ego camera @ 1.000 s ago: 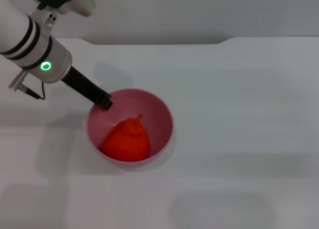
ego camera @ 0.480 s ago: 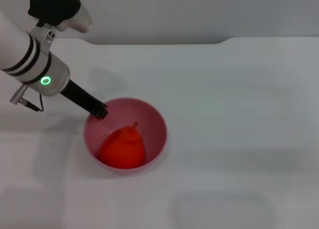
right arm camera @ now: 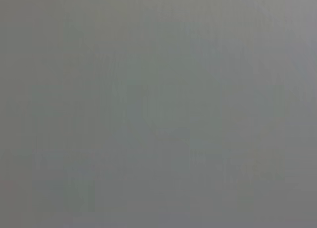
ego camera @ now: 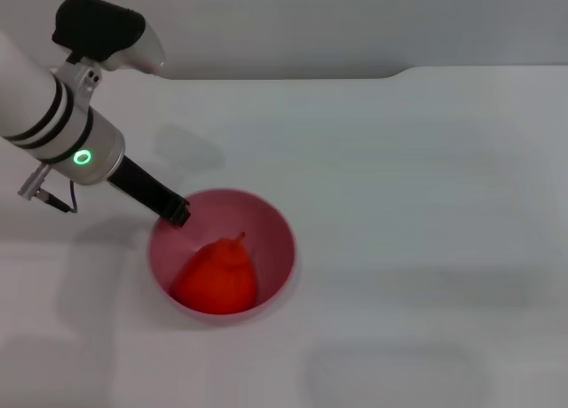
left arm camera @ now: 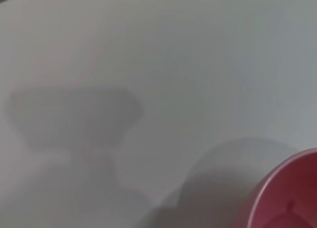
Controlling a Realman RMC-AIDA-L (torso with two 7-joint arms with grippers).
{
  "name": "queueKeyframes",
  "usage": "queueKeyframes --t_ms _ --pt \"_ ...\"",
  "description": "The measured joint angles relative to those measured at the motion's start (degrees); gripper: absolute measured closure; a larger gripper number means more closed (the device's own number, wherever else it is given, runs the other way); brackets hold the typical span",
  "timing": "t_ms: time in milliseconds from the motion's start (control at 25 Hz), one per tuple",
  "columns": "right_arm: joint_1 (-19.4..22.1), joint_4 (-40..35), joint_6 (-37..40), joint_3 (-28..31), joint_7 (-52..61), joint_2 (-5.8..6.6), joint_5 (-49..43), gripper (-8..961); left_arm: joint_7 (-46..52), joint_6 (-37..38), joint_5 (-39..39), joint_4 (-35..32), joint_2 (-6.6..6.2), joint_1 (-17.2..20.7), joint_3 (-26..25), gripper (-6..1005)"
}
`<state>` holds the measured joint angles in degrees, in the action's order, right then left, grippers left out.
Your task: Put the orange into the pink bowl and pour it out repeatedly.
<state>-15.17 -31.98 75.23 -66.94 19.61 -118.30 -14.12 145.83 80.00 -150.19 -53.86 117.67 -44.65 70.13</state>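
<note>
Orange (ego camera: 217, 278) inside pink bowl (ego camera: 275, 226), left pincer (ego camera: 178, 213) gripping rim.

A white table (ego camera: 399, 186) carries the pink bowl (ego camera: 275, 226).

In the head view, the left gripper (ego camera: 180, 215) meets the rim of the pink bowl (ego camera: 275, 226); finger separation cannot be determined. The lower part of the orange (ego camera: 216, 278) is concealed by the near bowl wall. The left wrist view cuts off all but one corner of the bowl. The right wrist view shows only featureless grey blur; the right gripper appears nowhere.
</note>
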Motion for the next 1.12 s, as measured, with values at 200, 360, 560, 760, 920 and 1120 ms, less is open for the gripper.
queueKeyframes --t_ms 200,360,560,760,920,1120 --pt "0.07 0.22 0.00 -0.15 0.06 -0.04 0.00 426 0.56 -0.10 0.00 0.15 0.00 0.22 0.33 907" --pt "0.15 0.29 0.00 -0.66 0.17 -0.09 0.14 426 1.29 -0.37 0.00 0.19 0.00 0.29 1.63 906" --pt "0.17 0.35 0.00 -1.27 0.20 -0.09 0.35 426 1.47 -0.84 0.37 -0.35 0.00 0.17 1.78 876" --pt "0.35 0.48 -0.01 -1.48 0.51 -0.23 0.49 426 1.46 -0.42 0.57 -0.93 0.10 -0.29 1.67 729" --pt "0.40 0.73 -0.01 -1.75 0.75 -0.28 0.49 426 -1.81 2.63 8.89 -7.66 0.00 -0.24 1.24 540" --pt "0.17 0.78 -0.01 -3.47 0.90 -0.44 0.52 426 -21.77 1.18 36.17 -10.03 0.05 0.23 -7.62 282"
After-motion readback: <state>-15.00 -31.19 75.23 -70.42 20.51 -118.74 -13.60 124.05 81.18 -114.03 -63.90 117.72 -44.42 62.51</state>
